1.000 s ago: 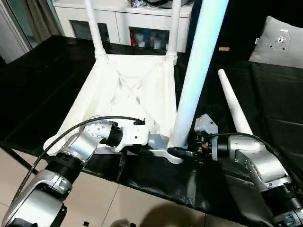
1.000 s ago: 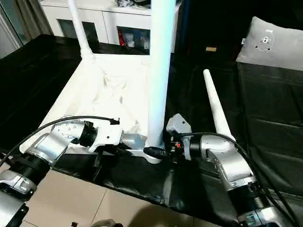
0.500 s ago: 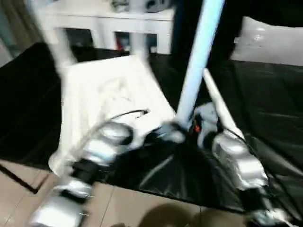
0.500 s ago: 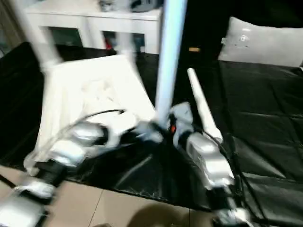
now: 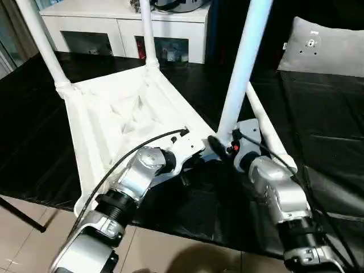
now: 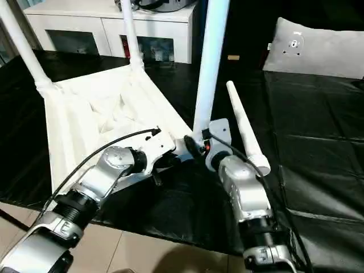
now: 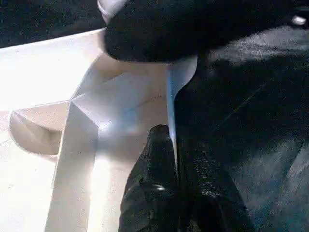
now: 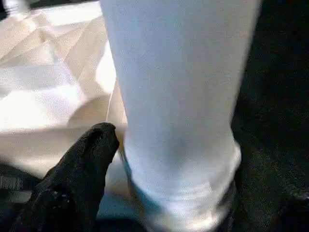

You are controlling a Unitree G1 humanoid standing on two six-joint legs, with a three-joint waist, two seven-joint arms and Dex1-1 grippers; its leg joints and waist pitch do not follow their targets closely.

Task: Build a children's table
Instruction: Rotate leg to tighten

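table top (image 5: 122, 111) upside down on black-covered bench, three legs upright in sockets | loose leg (image 5: 267, 129) lies just beside near-corner leg (image 5: 242, 71), long axis running away from robot | right gripper (image 5: 223, 146) nearer, jaws wide astride near-corner leg's base | left gripper (image 5: 193, 156) jaws pinch table top rim

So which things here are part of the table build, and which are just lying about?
Part of the job:
- upturned tabletop
- three fitted legs
- loose leg lying on the black sheet

Lying about:
- white cabinet
- grey cushion
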